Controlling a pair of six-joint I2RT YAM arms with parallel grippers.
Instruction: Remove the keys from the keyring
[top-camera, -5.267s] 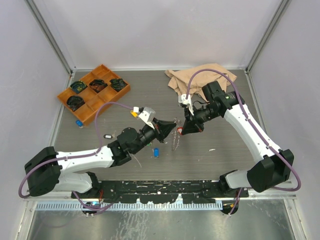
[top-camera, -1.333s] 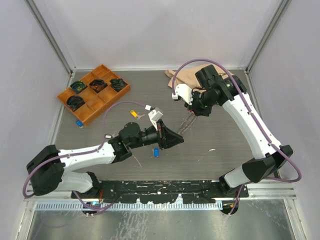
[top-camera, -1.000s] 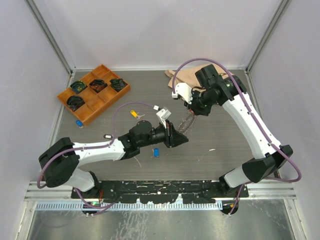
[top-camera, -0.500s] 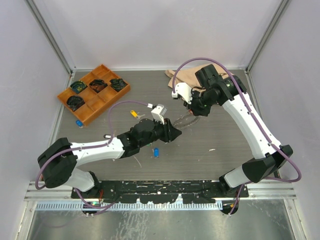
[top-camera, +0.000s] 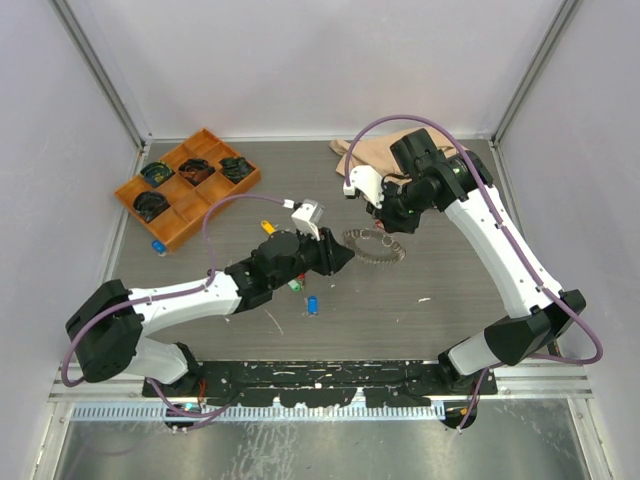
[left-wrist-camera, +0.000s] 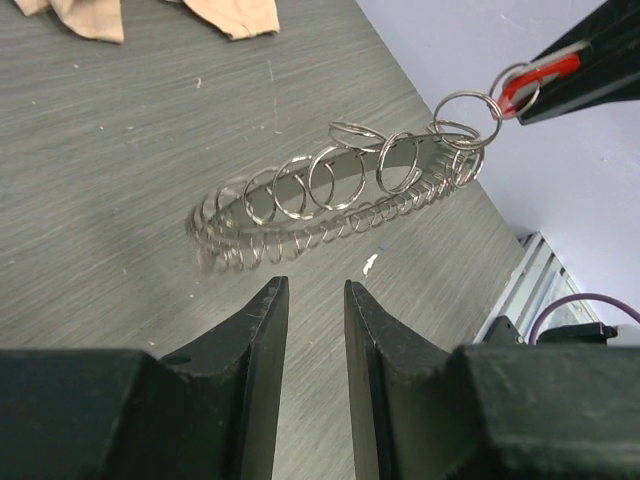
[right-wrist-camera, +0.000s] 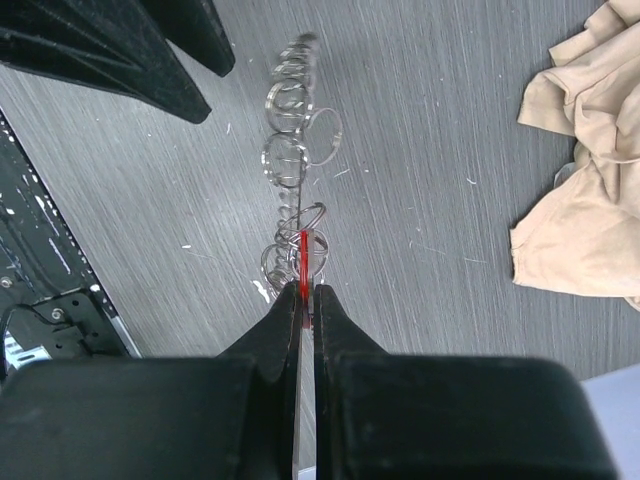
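Keyring (left-wrist-camera: 345, 222) hangs near the middle of the table, seemingly clear of the surface. At the far left sits the orange tray (top-camera: 161, 162). Loose on the table to its right lie a yellow key (top-camera: 267, 226), a green key (top-camera: 296, 285) and a blue key (top-camera: 313, 304), all off the ring. Next comes the left gripper (left-wrist-camera: 312, 290), its jaws a little apart with nothing between them, pointing rightward at the ring's near end. The ring lies just beyond those tips without touching them. Its long axis runs on to the right, so from the left wrist it slants from lower left to upper right, across the line of the jaws. Small split loops stand up along its upper edge. At the far, right end one loop carries the red key (right-wrist-camera: 303, 245), and the right gripper (right-wrist-camera: 303, 288) is clamped tight on that tag, so the whole ring dangles from this one hold. Further right and back lies the beige cloth (top-camera: 360, 158). The left arm looks much the nearer to the ring's free end, so the next move probably falls to it: a short reach forward onto the ring or one of its loops while the right arm pulls against it. No tag other than the red one shows on the ring in these views.
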